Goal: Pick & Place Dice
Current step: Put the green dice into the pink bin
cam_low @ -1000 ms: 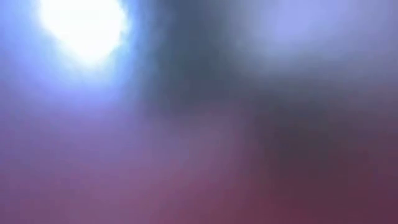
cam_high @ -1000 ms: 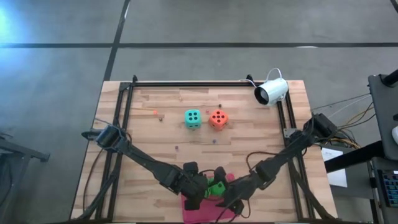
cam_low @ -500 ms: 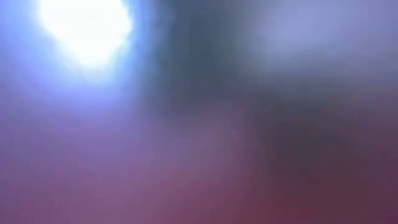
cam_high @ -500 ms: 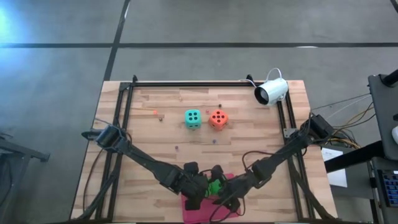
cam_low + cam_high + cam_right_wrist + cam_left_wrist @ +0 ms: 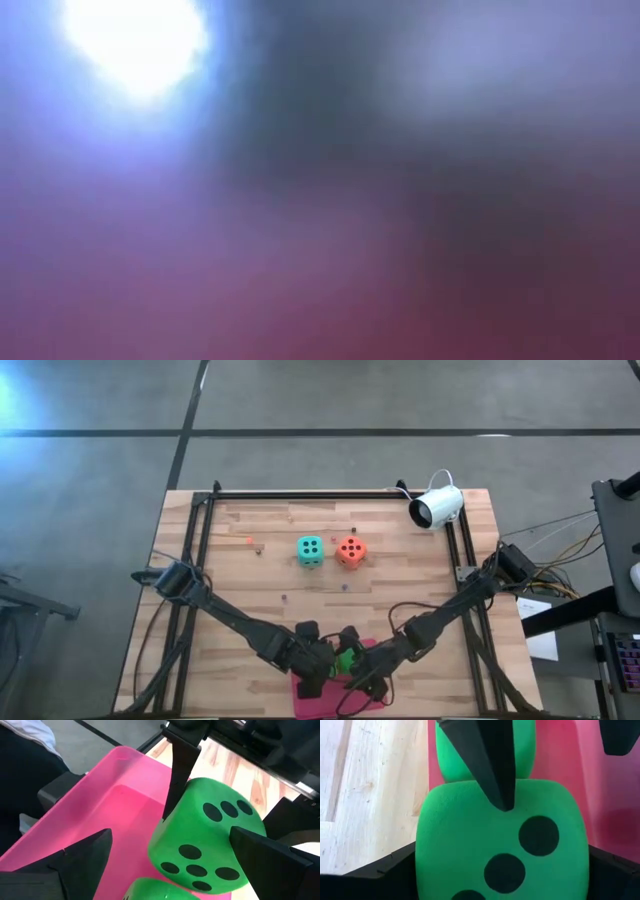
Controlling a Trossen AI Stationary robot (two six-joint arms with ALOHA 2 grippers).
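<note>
A bright green die [image 5: 347,658] [image 5: 502,850] [image 5: 207,840] sits between the fingers of my left gripper [image 5: 322,672] [image 5: 502,870], over the far part of the pink tray [image 5: 312,702] [image 5: 75,795]. A second green die [image 5: 447,762] [image 5: 160,890] lies in the tray beyond it. My right gripper [image 5: 360,676] [image 5: 170,835] stands open close against the held die, with one fingertip [image 5: 495,780] over its upper face. A teal die [image 5: 310,550] and an orange-red die [image 5: 350,550] rest side by side on the table's far half. My left gripper has the green die between its two wide-set fingers, which lie against two opposite sides [image 5: 422,865] [image 5: 585,865]. The fingers slant down from the table's left. The die looks raised above the tray floor, its three-pip face [image 5: 230,810] up. Whether my right gripper's fingertip touches the die, I cannot tell.
A white camera [image 5: 437,507] stands at the table's far right corner. Black frame rails [image 5: 200,560] [image 5: 462,560] run along the table's left and right sides. Bare wood lies between the tray and the two far dice.
My right gripper has edged a little toward the table's left, closer to the green die, and now covers more of it in the high view. The left gripper and the die have stayed where they were.
</note>
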